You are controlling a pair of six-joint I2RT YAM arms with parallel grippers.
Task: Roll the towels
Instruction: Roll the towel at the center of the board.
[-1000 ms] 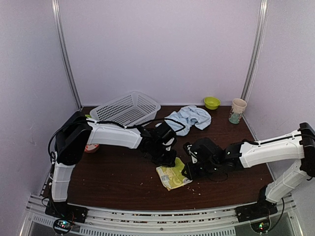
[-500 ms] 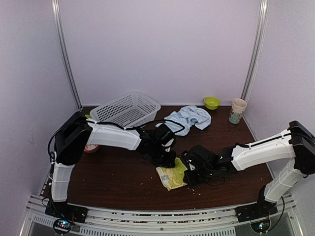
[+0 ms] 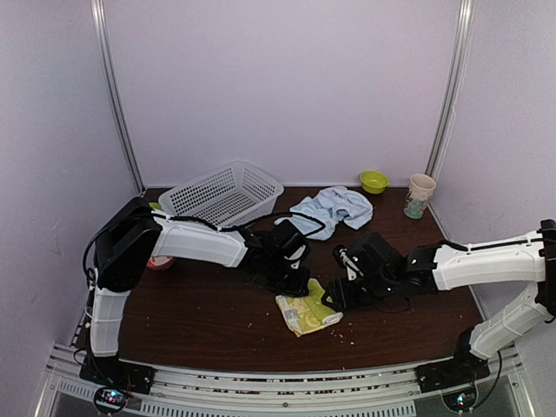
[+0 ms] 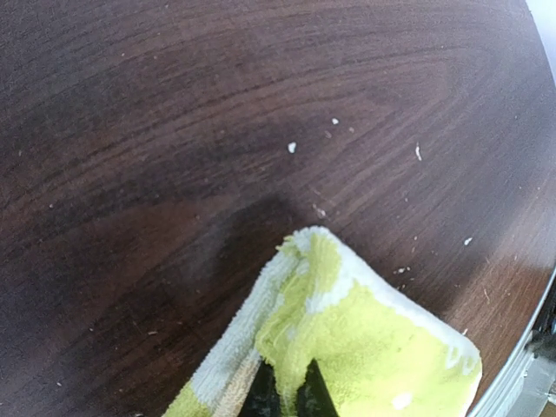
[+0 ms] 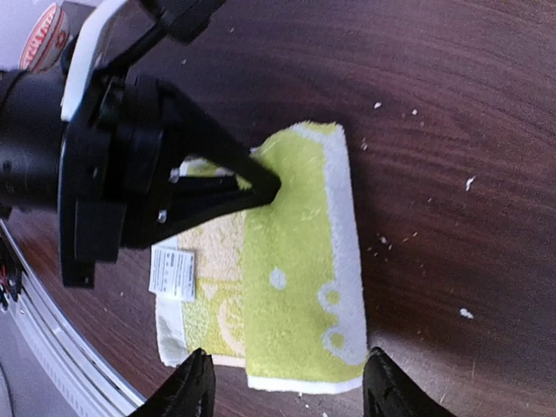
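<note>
The lime-green lemon-print towel lies folded on the dark table, one flap laid over its right half. My left gripper is shut on a pinch of this towel at its far edge; the cloth bunches between the black fingertips. The right wrist view shows that gripper pressing the towel's top edge. My right gripper stands open just off the towel's near edge with nothing between its fingers, to the towel's right in the top view. The pale blue towel lies crumpled at the back.
A white mesh basket stands at the back left. A green bowl and a paper cup sit at the back right. A red-and-white object lies by the left arm. Crumbs dot the table around the towel.
My right gripper has opened, let go of the lime-green towel and drawn back to the right. The left gripper has stayed shut on the towel.
</note>
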